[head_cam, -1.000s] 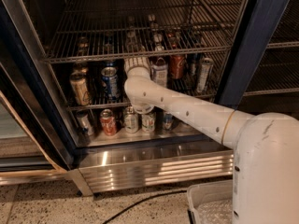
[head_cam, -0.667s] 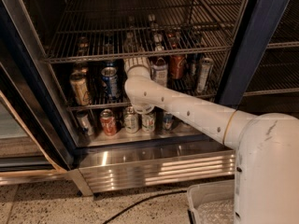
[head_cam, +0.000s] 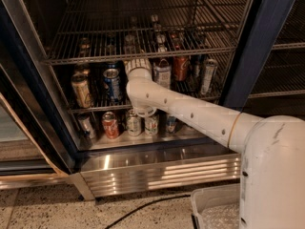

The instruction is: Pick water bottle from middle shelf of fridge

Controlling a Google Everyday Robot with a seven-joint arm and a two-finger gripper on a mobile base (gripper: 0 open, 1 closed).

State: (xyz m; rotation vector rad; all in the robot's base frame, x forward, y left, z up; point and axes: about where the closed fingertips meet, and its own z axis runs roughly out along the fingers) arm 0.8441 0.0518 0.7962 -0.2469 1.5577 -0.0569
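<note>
Entry: white robot gripper (head_cam: 138, 78) at the silver wire-grid middle shelf (head_cam: 90, 108) of the blue-framed drinks fridge (head_cam: 259, 42).

The gripper sat at shelf height, between a blue metal can (head_cam: 112, 84) on its left and a white-labelled bottle (head_cam: 162, 74) on its right. It was closed; whether it was clamped on something could not be told. The small clear plastic water bottle (head_cam: 138, 64) was taken to be just beyond the pale ribbed gripper, apparently upright under the upper rack's rail. Judged: the closed gripper shifts slightly to the left.
</note>
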